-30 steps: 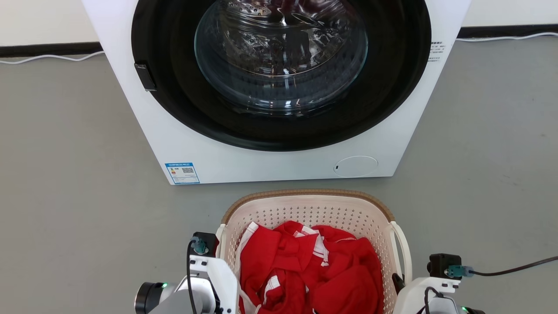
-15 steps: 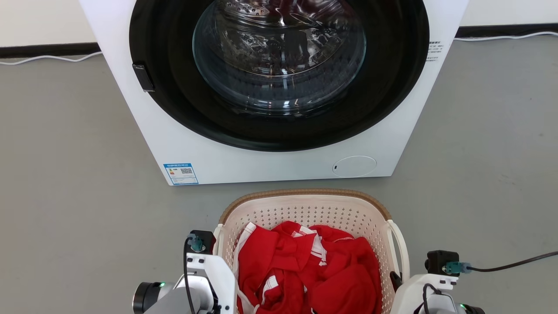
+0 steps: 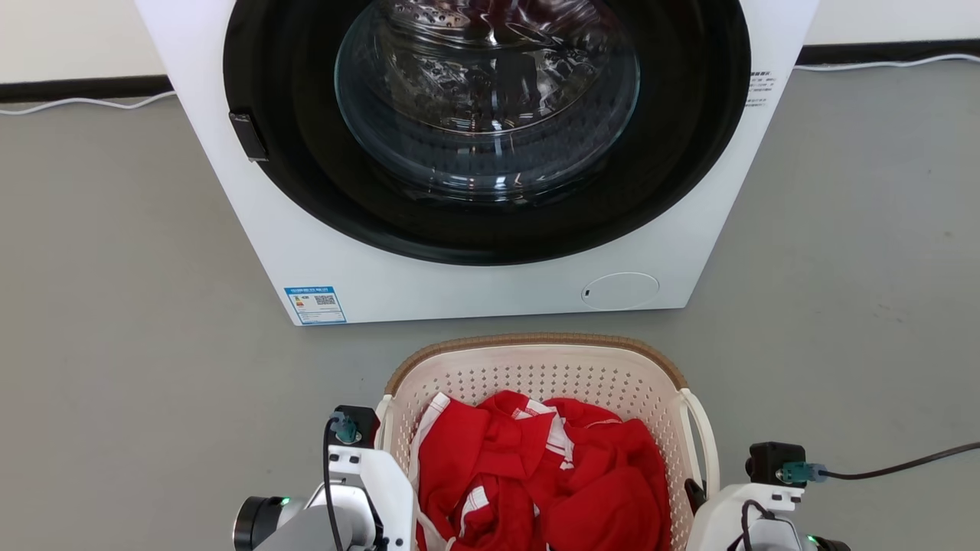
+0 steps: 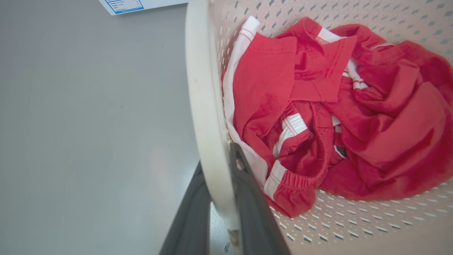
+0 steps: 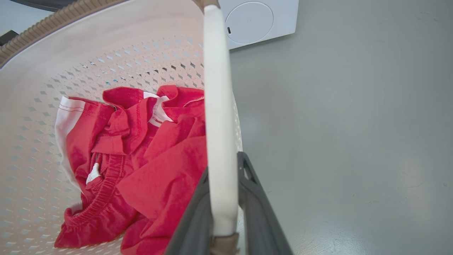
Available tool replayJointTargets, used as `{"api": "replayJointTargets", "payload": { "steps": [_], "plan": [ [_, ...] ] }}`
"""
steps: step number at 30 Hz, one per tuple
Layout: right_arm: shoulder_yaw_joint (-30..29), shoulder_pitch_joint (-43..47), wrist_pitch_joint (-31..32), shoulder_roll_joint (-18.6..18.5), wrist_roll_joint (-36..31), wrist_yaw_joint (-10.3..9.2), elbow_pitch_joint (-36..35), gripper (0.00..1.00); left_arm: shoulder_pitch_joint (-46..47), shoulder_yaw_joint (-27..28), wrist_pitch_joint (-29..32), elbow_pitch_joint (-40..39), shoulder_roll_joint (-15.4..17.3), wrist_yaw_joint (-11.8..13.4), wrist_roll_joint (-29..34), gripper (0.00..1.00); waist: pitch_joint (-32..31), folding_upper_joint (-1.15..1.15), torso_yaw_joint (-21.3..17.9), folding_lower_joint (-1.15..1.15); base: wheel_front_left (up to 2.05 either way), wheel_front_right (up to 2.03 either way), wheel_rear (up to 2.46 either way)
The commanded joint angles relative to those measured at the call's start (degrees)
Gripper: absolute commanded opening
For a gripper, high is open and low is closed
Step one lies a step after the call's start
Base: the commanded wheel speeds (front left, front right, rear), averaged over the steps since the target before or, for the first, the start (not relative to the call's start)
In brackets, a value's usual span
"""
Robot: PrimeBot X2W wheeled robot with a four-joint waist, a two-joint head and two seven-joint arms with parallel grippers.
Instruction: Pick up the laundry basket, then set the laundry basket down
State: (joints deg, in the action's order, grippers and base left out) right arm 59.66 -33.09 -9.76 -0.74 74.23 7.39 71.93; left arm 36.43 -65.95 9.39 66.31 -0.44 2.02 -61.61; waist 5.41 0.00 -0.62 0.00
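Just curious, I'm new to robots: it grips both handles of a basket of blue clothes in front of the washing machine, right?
No: the clothes are red, not blue, as the head view shows. The left gripper and right gripper do grip the basket by its handles before the washing machine.

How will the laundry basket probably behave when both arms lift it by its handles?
The laundry basket is perforated plastic, so probably light and fairly stiff. Its thin loop handles, pinched by the left gripper and right gripper, may flex a little. The red clothes are soft and lie low, so tipping seems unlikely if both sides rise evenly.
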Motion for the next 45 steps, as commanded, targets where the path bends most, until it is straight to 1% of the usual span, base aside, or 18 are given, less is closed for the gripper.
{"api": "replayJointTargets", "payload": {
  "steps": [1, 16, 30, 36, 44, 45],
  "plan": [
    [0.39, -1.71, -1.85, -2.13, 0.69, 0.10, 1.06, 0.00, 2.92, 0.55, -0.58, 1.21, 3.32, 0.96, -0.29, 0.00, 0.12, 0.00, -0.01, 0.00, 0.00, 0.00, 0.00],
    [3.57, -2.45, -3.88, -2.13, 3.11, 0.10, 1.13, 0.00, 4.29, -0.38, -2.32, 1.76, 3.32, 1.36, -0.58, 0.00, 3.01, 0.00, -0.06, 0.00, 0.00, 0.00, 0.00],
    [5.21, -5.74, -5.15, -2.13, 4.18, 0.10, 0.49, 0.00, 7.01, -0.94, -5.09, 1.45, 3.32, 2.37, -0.67, 0.00, 8.52, 0.00, 0.35, 0.00, 0.00, 0.00, 0.00],
    [4.39, -8.62, -5.22, -2.13, 2.39, 0.10, 0.81, 0.00, 8.82, -0.87, -6.55, 1.76, 3.32, 2.60, -0.78, 0.00, 11.17, 0.00, 0.63, 0.00, 0.00, 0.00, 0.00],
    [1.09, -10.83, -5.23, -2.13, -3.65, 0.10, 1.34, 0.00, 10.70, -0.62, -8.54, 1.54, 3.32, 3.19, -1.27, 0.00, 14.48, 0.00, 1.39, 0.00, 0.00, 0.00, 0.00],
    [1.09, -10.83, -5.23, -2.13, -3.65, 0.10, 1.34, 0.00, 10.70, -0.62, -8.54, 1.54, 3.32, 3.19, -1.27, 0.00, 14.48, 0.00, 1.39, 0.00, 0.00, 0.00, 0.00]
  ]
}}
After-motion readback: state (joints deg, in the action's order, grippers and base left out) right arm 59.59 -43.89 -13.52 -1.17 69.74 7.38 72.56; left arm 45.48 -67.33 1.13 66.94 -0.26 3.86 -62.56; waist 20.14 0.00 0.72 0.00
